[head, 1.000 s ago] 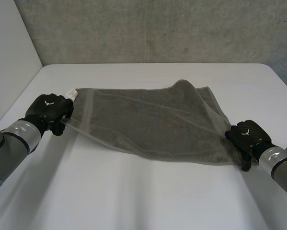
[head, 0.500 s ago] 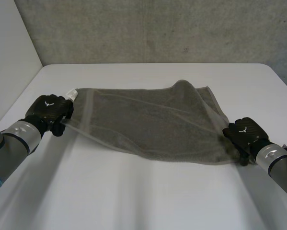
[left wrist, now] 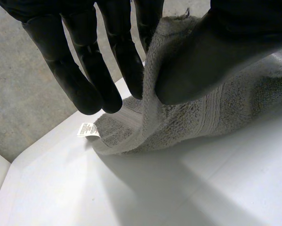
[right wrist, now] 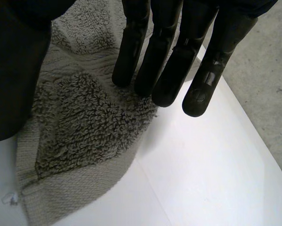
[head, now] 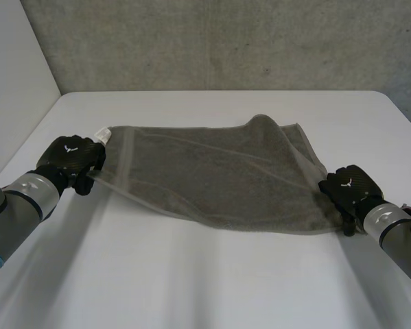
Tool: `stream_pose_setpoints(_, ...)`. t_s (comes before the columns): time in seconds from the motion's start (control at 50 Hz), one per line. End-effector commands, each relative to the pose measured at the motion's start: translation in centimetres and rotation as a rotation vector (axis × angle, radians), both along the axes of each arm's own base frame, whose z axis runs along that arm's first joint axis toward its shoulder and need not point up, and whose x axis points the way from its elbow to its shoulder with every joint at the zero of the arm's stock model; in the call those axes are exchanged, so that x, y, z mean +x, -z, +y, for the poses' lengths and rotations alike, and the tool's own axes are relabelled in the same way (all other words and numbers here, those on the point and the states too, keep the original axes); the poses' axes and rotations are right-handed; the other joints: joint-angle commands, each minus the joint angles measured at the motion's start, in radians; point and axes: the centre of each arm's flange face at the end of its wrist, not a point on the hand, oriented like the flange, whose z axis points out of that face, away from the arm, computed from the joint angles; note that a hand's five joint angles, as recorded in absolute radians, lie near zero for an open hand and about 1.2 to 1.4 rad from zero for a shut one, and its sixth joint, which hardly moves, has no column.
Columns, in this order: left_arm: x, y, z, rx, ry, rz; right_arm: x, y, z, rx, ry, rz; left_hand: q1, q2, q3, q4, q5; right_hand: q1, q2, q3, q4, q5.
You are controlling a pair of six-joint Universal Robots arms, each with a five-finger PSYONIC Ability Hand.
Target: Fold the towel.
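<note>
White table [head: 212,288]: lies under the towel and reaches out past it on every side.

Grey towel [head: 212,171]: spread out across the middle of the table, long way running from one hand to the other. Mostly flat terry. One soft hump rises on its far edge toward the right end. Its left end is drawn up off the surface, with shade beneath.

Left arm [head: 16,205]: comes in at the towel's left end, near side.

Right arm [head: 397,233]: comes in at the towel's right end, near side.

Left hand [head: 71,159]: at the towel's left end, by the near corner. In the wrist view the hem stands up between the straight fingers [left wrist: 84,70] and the thumb, and the thumb presses the cloth against them. A pinch hold on the towel.

Right hand [head: 349,188]: at the towel's near right corner. In the wrist view the fingers [right wrist: 169,61] are straight and held wide of the thumb. The corner lies flat under the palm, and nothing is clamped.

White label [head: 103,135]: sticks out from the towel's far left corner, just beyond the left hand.
</note>
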Motion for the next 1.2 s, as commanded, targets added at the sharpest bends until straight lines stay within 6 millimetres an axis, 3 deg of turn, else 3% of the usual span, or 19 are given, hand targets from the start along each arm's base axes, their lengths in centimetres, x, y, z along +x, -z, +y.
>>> stream_pose_setpoints(0.02, 0.00, 0.01, 0.00, 0.000, 0.000, 0.000, -0.09, -0.03, -0.11, -0.003, 0.007, 0.000, -0.065, -0.119, -0.156, -0.126, -0.270, 0.208, 0.224, 0.230, 0.222, 0.866)
stream_pose_setpoints(0.72, -0.05, 0.12, 0.16, 0.005, 0.003, 0.000, -0.47, -0.90, -0.51, -0.006, 0.050, -0.035, -0.065, -0.119, -0.156, -0.126, -0.270, 0.148, 0.164, 0.170, 0.162, 0.806)
stream_pose_setpoints(0.86, -0.05, 0.12, 0.16, 0.005, 0.003, 0.000, -0.36, -0.72, -0.36, -0.002, 0.045, -0.032, -0.065, -0.119, -0.156, -0.126, -0.270, -0.131, -0.115, -0.108, -0.116, 0.528)
stream_pose_setpoints(1.0, -0.05, 0.12, 0.16, 0.005, 0.003, 0.000, -0.26, -0.59, -0.30, -0.003, 0.042, -0.034, -0.065, -0.119, -0.156, -0.126, -0.270, -0.187, -0.171, -0.164, -0.172, 0.472)
stream_pose_setpoints(1.08, 0.00, 0.12, 0.13, 0.005, 0.001, 0.000, -0.25, -0.53, -0.22, 0.001, 0.041, -0.035, -0.065, -0.119, -0.156, -0.126, -0.270, -0.116, -0.100, -0.094, -0.102, 0.542)
stream_pose_setpoints(1.14, 0.00, 0.12, 0.13, 0.005, 0.001, 0.000, -0.29, -0.53, -0.24, 0.001, 0.042, -0.036, -0.065, -0.119, -0.156, -0.126, -0.270, 0.039, 0.055, 0.062, 0.054, 0.698)
stream_pose_setpoints(1.16, -0.05, 0.12, 0.16, 0.005, 0.003, 0.000, -0.29, -0.56, -0.28, -0.001, 0.042, -0.036, -0.065, -0.119, -0.156, -0.126, -0.270, 0.191, 0.206, 0.213, 0.205, 0.849)
stream_pose_setpoints(1.2, -0.05, 0.12, 0.16, 0.005, 0.003, 0.000, -0.34, -0.56, -0.31, -0.001, 0.043, -0.036, -0.065, -0.119, -0.156, -0.126, -0.270, 0.209, 0.225, 0.231, 0.223, 0.867)
